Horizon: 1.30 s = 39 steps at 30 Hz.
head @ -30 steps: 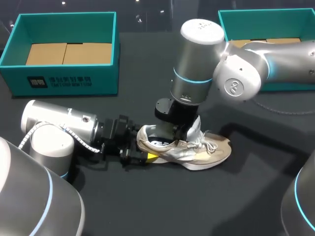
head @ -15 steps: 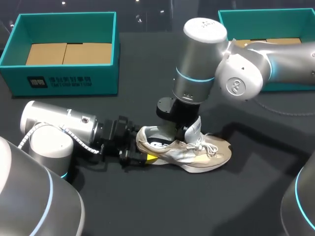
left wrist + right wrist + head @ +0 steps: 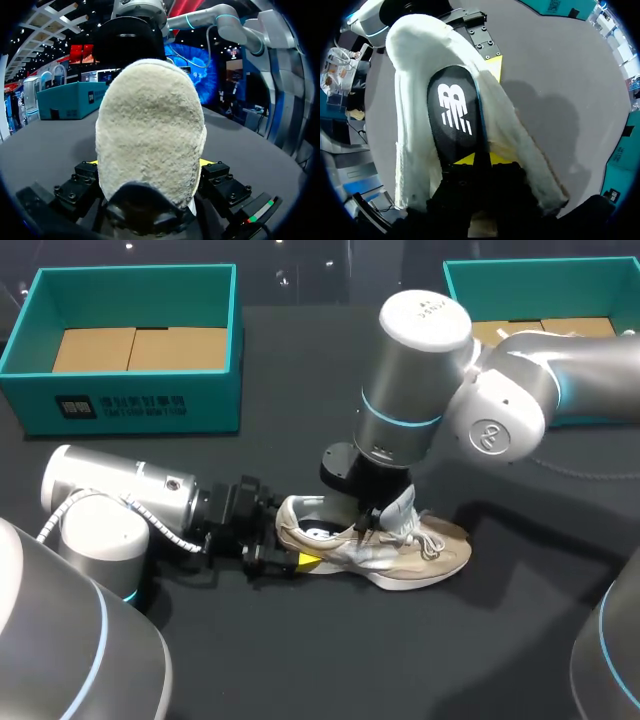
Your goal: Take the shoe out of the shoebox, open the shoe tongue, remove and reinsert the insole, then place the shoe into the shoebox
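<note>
A beige and white shoe point(image 3: 405, 552) stands on its sole on the dark table, toe to the right. My left gripper point(image 3: 293, 558) reaches in low from the left and is shut on the heel; in the left wrist view the fuzzy heel point(image 3: 150, 125) fills the gap of the left gripper point(image 3: 149, 164), a yellow tip against each side. My right gripper point(image 3: 365, 525) reaches down into the shoe's opening beside the raised tongue. In the right wrist view the right gripper point(image 3: 480, 159) pinches the near end of the black insole point(image 3: 455, 115) inside the white lining point(image 3: 410, 100).
A teal shoebox point(image 3: 130, 405) with a cardboard floor stands at the back left. A second teal box point(image 3: 520, 270) stands at the back right, behind my right arm.
My right arm has shifted a little to the right and its fingers have closed onto the insole. The shoe stays in place. The left arm keeps still.
</note>
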{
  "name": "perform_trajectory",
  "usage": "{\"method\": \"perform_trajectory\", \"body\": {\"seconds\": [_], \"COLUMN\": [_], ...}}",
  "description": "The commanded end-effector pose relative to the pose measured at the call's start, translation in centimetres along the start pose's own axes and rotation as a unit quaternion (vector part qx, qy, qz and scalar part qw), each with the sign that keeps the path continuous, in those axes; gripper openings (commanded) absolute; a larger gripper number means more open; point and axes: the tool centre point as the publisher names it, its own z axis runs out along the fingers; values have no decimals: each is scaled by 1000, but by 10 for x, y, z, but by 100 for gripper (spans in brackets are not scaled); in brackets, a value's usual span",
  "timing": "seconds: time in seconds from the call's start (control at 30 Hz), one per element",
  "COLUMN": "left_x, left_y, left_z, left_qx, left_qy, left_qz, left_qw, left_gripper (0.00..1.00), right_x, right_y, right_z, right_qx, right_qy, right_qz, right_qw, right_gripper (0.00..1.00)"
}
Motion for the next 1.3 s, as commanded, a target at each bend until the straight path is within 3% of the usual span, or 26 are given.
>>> {"method": "perform_trajectory", "body": {"seconds": [0.03,0.27,0.8,1.13,1.3], "left_x": [-3,-3,-3,-3,-3], "left_y": [2,2,2,2,2], "left_z": [0,0,0,0,0], "left_qx": [-1,-1,-1,-1,-1], "left_qy": [-2,-2,-2,-2,-2], "left_qz": [0,0,0,0,0], "left_qw": [1000,1000,1000,1000,1000], "left_gripper": [0,0,0,0,0], "right_x": [17,17,11,7,1], "right_y": [-11,-12,-12,-13,-11], "right_z": [-2,-10,-35,-44,-52], "right_qx": [-15,-31,-166,-224,-234], "right_qy": [-11,-14,20,41,48], "right_qz": [5,-3,-81,-110,-125], "right_qw": [1000,999,983,967,963], "right_gripper": [0,0,0,0,0]}}
